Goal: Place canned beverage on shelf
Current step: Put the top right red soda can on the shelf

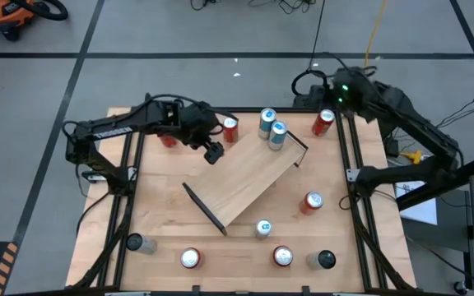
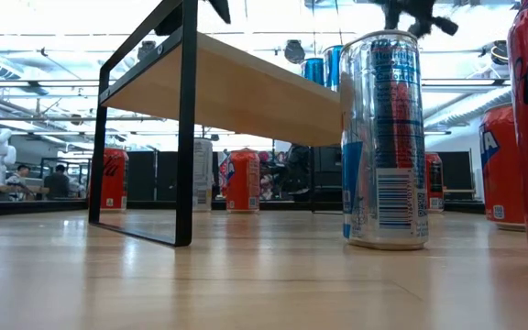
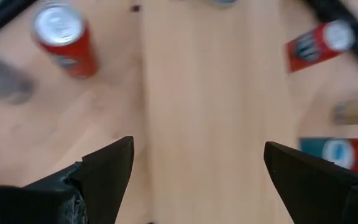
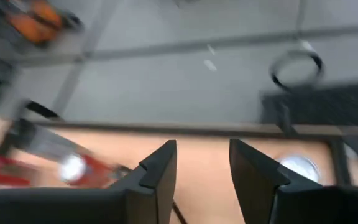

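Note:
The shelf (image 1: 241, 181) stands slantwise mid-table on its black end brackets. Two blue cans (image 1: 273, 127) stand on its far end and show above the board in the low view (image 2: 324, 64). A blue-white can (image 1: 262, 228) stands on the table near the shelf's near side. My left gripper (image 1: 214, 154) hovers open over the shelf's far left corner, with only the bare board (image 3: 204, 93) between its fingers (image 3: 197, 149). My right arm (image 1: 369, 94) is raised over the table's far right corner. Its gripper (image 4: 202, 149) is slightly open with nothing in it, facing the far edge and the floor.
Red cans stand on the table by the far edge (image 1: 230, 127) (image 1: 323, 122), at the right (image 1: 312, 201) and along the near edge (image 1: 189, 259) (image 1: 282, 256). Dark cans stand at the near corners (image 1: 134, 242) (image 1: 325, 260). Black frame rails run along both table sides.

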Available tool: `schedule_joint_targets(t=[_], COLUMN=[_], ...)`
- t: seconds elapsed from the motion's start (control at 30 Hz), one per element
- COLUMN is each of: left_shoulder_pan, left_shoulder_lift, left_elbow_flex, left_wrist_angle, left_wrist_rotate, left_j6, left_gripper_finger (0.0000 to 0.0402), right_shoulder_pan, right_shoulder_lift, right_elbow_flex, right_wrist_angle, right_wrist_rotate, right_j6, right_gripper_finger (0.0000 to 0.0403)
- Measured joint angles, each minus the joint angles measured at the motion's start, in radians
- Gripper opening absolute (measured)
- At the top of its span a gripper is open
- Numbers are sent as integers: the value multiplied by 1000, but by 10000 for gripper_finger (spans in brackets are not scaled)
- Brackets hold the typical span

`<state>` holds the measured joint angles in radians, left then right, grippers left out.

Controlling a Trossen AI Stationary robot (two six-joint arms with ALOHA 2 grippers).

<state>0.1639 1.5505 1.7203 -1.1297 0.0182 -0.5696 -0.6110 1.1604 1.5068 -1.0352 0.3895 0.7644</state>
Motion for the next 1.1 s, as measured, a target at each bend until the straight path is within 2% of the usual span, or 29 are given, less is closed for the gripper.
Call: schedule_joint_targets(t=[0.07,0.13,0.23,0.43,0.57,0.9,1.1], left_shoulder_pan=[-18,-34,-46,-68,-70,-69,-69], left_shoulder_lift=[-9,-13,-11,-12,-13,-12,-12], left_elbow_flex=[0,2,0,0,0,0,0], left_wrist_angle=[43,71,65,33,23,22,29], left_wrist_rotate=[7,7,6,-29,-40,-42,-42], left_j6=[-2,-1,-1,-8,-18,-19,-19], left_gripper_finger=[363,363,363,363,363,363,363], right_shoulder_pan=[-56,-99,-156,-276,-336,-398,-428], right_shoulder_lift=[44,84,139,213,247,296,358], right_elbow_flex=[2,3,3,3,3,3,3], right_wrist_angle=[-36,-65,-87,-145,-196,-276,-265], right_wrist_rotate=[-62,-77,-84,-209,-261,-261,-260], right_j6=[-25,-43,-69,-103,-141,-244,-291], right_gripper_finger=[127,128,128,141,175,290,330])
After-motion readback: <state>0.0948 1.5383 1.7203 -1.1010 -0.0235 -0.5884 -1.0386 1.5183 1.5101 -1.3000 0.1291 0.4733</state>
